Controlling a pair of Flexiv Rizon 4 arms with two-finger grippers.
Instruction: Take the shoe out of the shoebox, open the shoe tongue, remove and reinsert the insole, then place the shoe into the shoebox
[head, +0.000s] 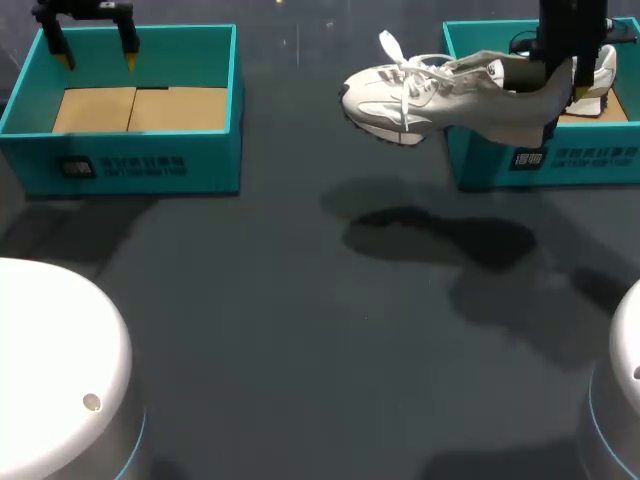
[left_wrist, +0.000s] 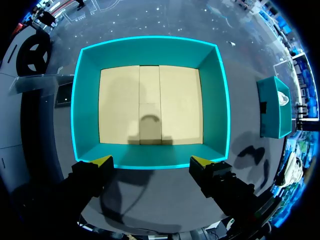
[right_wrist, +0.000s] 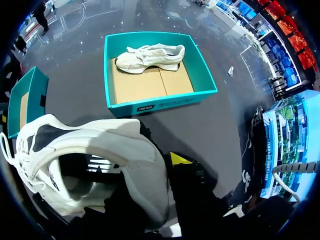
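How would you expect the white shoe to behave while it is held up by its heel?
The shoe is probably fairly stiff: it juts out nearly level from the right gripper, held only at the heel. It seems light, since that one grip carries it. Its loose laces look floppy and may swing or snag.

- You have the white shoe (head: 440, 95) up off the table, roughly level, sole down, toe pointing left, laces loose, its heel over the right shoebox's front-left corner.
- The right shoebox (head: 490, 165), teal and open, sits at the table's far right corner. A second white shoe (right_wrist: 150, 56) lies on its cardboard floor along one wall.
- The left shoebox (head: 140, 160), teal and open, sits at the far left corner and shows a cardboard floor.
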